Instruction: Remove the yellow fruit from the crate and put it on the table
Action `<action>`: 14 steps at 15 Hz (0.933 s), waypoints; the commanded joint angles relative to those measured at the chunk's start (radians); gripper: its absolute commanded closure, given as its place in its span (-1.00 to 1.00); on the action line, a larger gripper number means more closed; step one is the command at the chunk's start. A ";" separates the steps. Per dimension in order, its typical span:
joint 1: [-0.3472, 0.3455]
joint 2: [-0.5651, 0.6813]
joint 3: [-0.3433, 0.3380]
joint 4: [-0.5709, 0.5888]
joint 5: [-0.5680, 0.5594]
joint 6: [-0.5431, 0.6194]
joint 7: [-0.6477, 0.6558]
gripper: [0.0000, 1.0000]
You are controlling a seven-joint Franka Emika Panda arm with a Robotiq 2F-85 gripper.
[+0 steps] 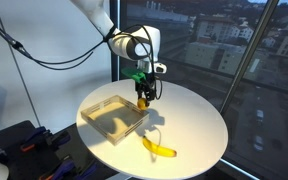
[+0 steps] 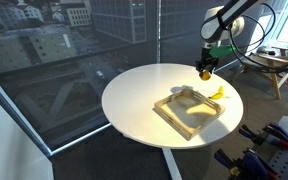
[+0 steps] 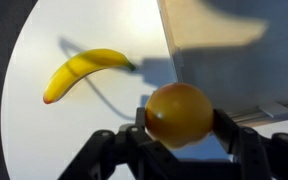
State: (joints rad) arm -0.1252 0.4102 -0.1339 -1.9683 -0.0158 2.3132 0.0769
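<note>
A robot arm reaches down over a round white counter (image 1: 199,120) beside tall windows. Its end effector (image 3: 179,120) is clamped around the yellow fruit (image 3: 179,112), with dark fingers (image 3: 229,130) pressed against the fruit's left and right sides.

In the wrist view the fruit sits in the lower middle of the picture. It is small and nearly round, with smooth skin. The top is reddish orange, turning to golden yellow lower down, and there is a soft pale sheen on the upper part.

The fruit is held in the air above the counter, just outside one corner of the crate (image 3: 234,45). In the wrist view the crate's light wooden wall runs down just beside the fruit's upper right, and bare white counter spreads to the left. In both exterior views the fruit shows only as a small yellow-orange spot under the end effector, at the crate's corner.

The crate is a shallow square box with light wooden walls and a pale tan base. It lies flat on the counter and is far wider than the fruit.

A banana (image 3: 84,70), long, curved and yellow, lies on the counter outside the crate, apart from both the crate and the held fruit.
</note>
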 commanded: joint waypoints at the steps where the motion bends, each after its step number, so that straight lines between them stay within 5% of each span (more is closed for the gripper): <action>1: -0.011 -0.023 -0.005 -0.012 0.010 -0.019 -0.001 0.14; 14: -0.022 -0.084 -0.028 -0.115 0.004 0.006 -0.008 0.14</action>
State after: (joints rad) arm -0.1353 0.3710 -0.1603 -2.0341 -0.0158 2.3129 0.0767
